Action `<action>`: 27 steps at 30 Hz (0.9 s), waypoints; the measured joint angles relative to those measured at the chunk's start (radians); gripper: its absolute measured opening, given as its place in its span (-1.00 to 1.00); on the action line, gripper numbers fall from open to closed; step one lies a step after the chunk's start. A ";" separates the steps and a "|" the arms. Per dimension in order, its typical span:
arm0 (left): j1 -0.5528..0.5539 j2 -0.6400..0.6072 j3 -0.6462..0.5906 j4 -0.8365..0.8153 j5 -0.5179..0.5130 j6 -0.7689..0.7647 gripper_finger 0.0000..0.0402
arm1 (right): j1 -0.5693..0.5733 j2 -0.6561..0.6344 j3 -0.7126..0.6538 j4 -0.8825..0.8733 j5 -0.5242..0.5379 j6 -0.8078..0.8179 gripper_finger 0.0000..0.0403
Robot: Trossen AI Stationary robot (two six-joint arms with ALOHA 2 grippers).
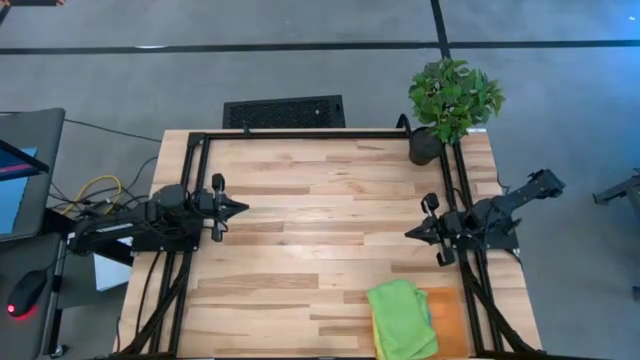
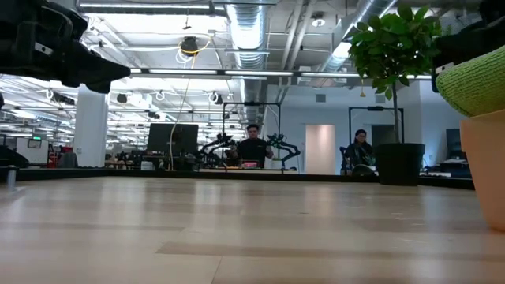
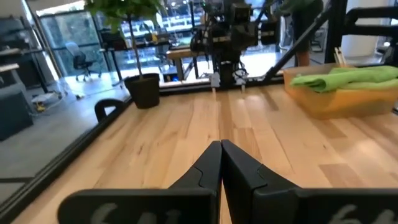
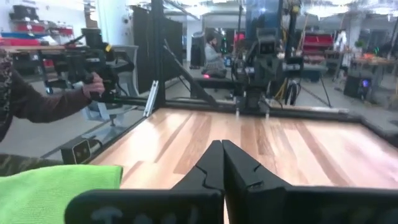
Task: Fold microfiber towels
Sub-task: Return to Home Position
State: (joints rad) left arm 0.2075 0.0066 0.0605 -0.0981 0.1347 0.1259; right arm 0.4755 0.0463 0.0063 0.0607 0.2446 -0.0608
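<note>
**Both arms parking at the table's sides, towels in the bin**

At the near right corner, a folded lime green towel (image 1: 403, 318) is lying uppermost in the orange bin (image 1: 452, 320) and draping over its rim. What is lying beneath it cannot be told. Farther in, the right gripper (image 1: 412, 232) and the left gripper (image 1: 238, 208) are facing each other across the bare wooden table (image 1: 320, 200). Each has its fingers pressed together and is holding nothing.

The step in hand is judged to be the parking of both arms. Doing it well is calling for a slow, level retreat, with the tips off the boards and the right arm clear of the bin's rim. Nothing is standing between the grippers.

At the far right corner a potted plant (image 1: 452, 100) is standing on the right arm's side, the likeliest obstacle. Beyond the table, a person's hand (image 4: 93, 84) is gripping a dark handle.
</note>
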 joint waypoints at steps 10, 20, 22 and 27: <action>0.000 -0.002 0.000 -0.011 -0.042 -0.100 -1.00 | 0.000 0.008 0.000 -0.007 0.019 0.000 -0.82; 0.000 -0.002 -0.001 -0.017 -0.164 -0.017 -1.00 | 0.000 0.008 0.000 -0.007 0.019 0.000 -0.81; 0.000 -0.002 -0.001 -0.017 -0.166 -0.017 -1.00 | 0.000 0.008 0.000 -0.007 0.019 0.000 -0.81; 0.000 -0.002 -0.001 -0.017 -0.168 -0.017 -1.00 | 0.000 0.008 -0.001 -0.007 0.019 0.000 -0.81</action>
State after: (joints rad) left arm 0.2077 0.0048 0.0593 -0.1146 -0.0328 0.1089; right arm 0.4755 0.0540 0.0055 0.0540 0.2634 -0.0605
